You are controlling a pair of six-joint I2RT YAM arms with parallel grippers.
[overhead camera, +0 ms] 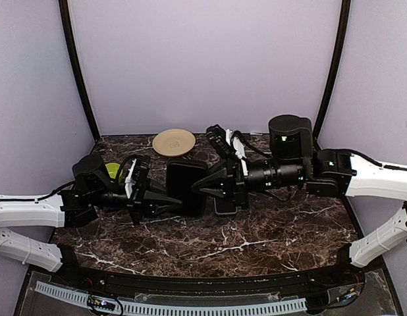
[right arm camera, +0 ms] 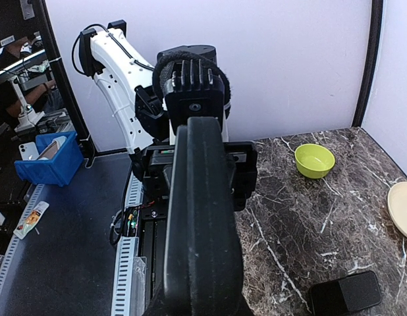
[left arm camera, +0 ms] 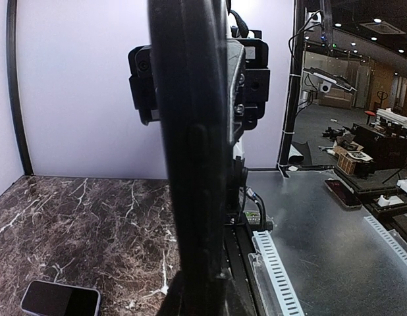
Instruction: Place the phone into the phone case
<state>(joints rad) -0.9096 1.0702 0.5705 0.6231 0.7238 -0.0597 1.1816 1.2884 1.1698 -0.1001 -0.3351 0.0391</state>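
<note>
A black phone case (overhead camera: 185, 181) is held upright above the table between both grippers. My left gripper (overhead camera: 172, 200) is shut on its left lower edge. My right gripper (overhead camera: 201, 185) is shut on its right edge. The case stands edge-on down the middle of the left wrist view (left arm camera: 193, 164) and the right wrist view (right arm camera: 202, 217), hiding the fingertips. The dark phone (overhead camera: 224, 207) lies flat on the marble table below the right gripper. It also shows at the bottom left of the left wrist view (left arm camera: 60, 300) and the bottom right of the right wrist view (right arm camera: 345, 293).
A beige plate (overhead camera: 174, 142) lies at the back of the table. A green bowl (overhead camera: 112, 170) sits behind the left arm. A slotted white rail (overhead camera: 190, 308) runs along the table's near edge. Purple walls enclose the back and sides.
</note>
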